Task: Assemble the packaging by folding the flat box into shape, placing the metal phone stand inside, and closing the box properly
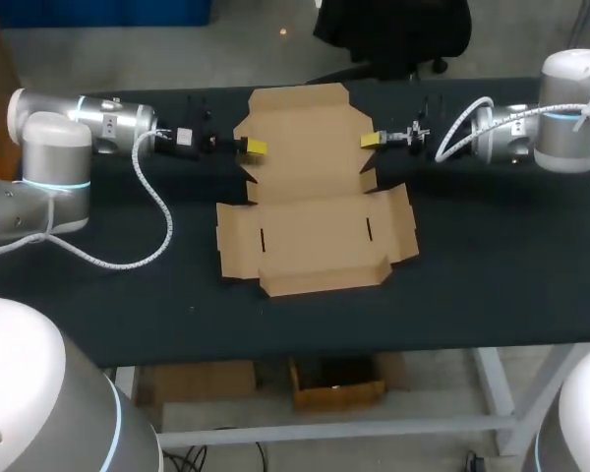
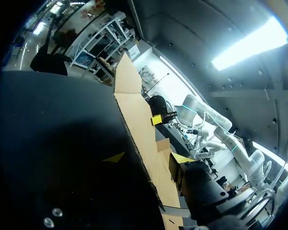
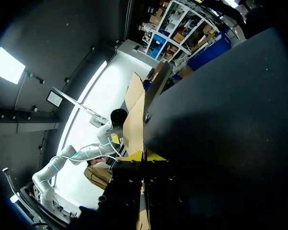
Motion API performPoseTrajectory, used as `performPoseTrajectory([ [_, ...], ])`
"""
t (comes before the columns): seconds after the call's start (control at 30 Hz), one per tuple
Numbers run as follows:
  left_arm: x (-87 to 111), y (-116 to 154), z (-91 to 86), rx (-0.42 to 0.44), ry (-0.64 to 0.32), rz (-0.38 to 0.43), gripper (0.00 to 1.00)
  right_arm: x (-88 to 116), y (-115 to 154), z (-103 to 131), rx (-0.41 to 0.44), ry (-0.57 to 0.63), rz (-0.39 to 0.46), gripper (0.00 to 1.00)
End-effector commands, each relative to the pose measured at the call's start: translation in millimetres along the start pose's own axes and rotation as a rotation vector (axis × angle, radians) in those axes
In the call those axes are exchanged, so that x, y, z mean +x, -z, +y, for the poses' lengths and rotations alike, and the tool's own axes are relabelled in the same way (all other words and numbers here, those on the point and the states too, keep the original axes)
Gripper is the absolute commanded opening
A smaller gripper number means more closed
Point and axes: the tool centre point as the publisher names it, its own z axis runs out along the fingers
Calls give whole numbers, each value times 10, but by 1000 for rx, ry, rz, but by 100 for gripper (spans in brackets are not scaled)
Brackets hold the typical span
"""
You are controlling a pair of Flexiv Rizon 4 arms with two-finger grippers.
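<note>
While the box (image 1: 315,231) is unfolded, your left gripper (image 1: 256,147) gapes around its far panel, the right gripper (image 1: 371,141) shut on it: clamp the left too, then fold it up.

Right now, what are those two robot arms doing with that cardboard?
They are starting to make a box. It is unfolded, with its far flap held up off the table. The left gripper is at one side edge of the box's far flap, and the right gripper is at the opposite edge, so the arms face each other across that flap. None of the box is folded into shape yet.
</note>
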Motion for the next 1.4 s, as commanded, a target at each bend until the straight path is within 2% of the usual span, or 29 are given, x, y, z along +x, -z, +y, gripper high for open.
performPoseTrajectory([
  [0.03, -59, -81, -36, -8, -1, 52, 49, -15, -4, 11, -1, 5, 11, 0],
  [0.3, -33, -190, -65, -17, -3, 48, 46, -1, -27, 21, 1, 10, 12, 0],
  [0.47, -26, -222, -72, -17, -4, 47, 38, 11, -29, 22, -1, 14, 14, 0],
  [0.87, 34, -274, -31, -5, -10, 65, 34, 40, -4, 17, -19, 23, 16, 0],
  [1.1, 48, -291, -23, 1, -11, 70, 25, 49, -1, 21, -23, 28, 18, 0],
  [1.4, 46, -313, -16, 3, -8, 80, 22, 49, 8, 22, -30, 29, 22, 0],
])
